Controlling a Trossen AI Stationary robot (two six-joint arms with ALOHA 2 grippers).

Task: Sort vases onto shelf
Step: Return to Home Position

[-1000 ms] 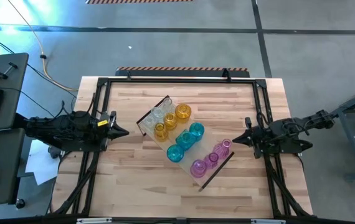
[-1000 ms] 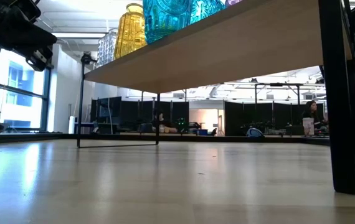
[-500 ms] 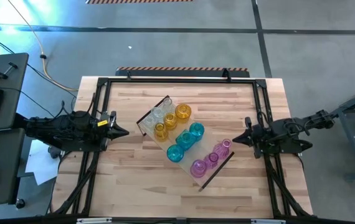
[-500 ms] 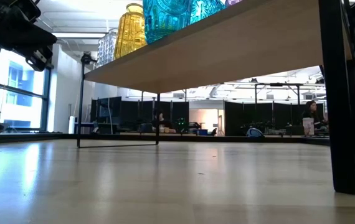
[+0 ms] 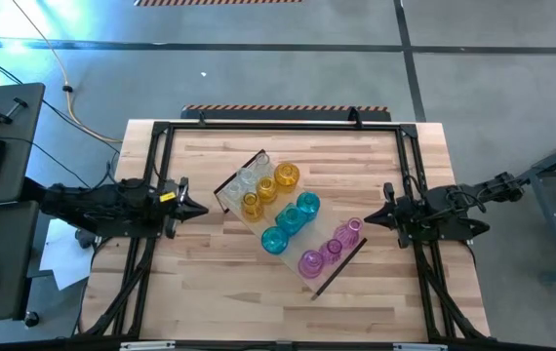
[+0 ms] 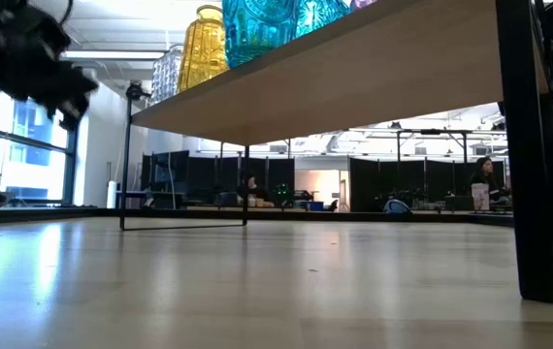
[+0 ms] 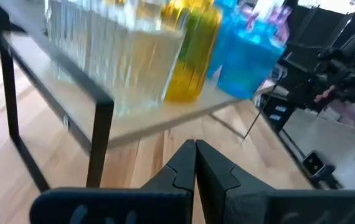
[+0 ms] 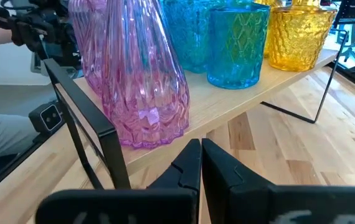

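**Vases Are Standing Sorted; Both Arms Are Waiting Empty**

The shelf (image 8: 252,96) is lying diagonally across the middle of the counter (image 5: 210,283), and the vases are standing on it in colour groups. The clear vases (image 5: 247,177) are at one end, followed by the amber vases (image 5: 276,185) and the teal vases (image 5: 293,219), with the pink vases (image 5: 327,252) at the far end. No vase is showing on the counter beside the shelf, so the sorting itself is looking finished.

The left gripper (image 5: 198,210) is hovering over the counter's left side, apart from the clear end, with its fingers pressing together on nothing. The right gripper (image 5: 369,219) is hovering near the pink end without touching it, its fingers likewise closed and empty.

Judging from this, only the parking of the two arms is remaining.
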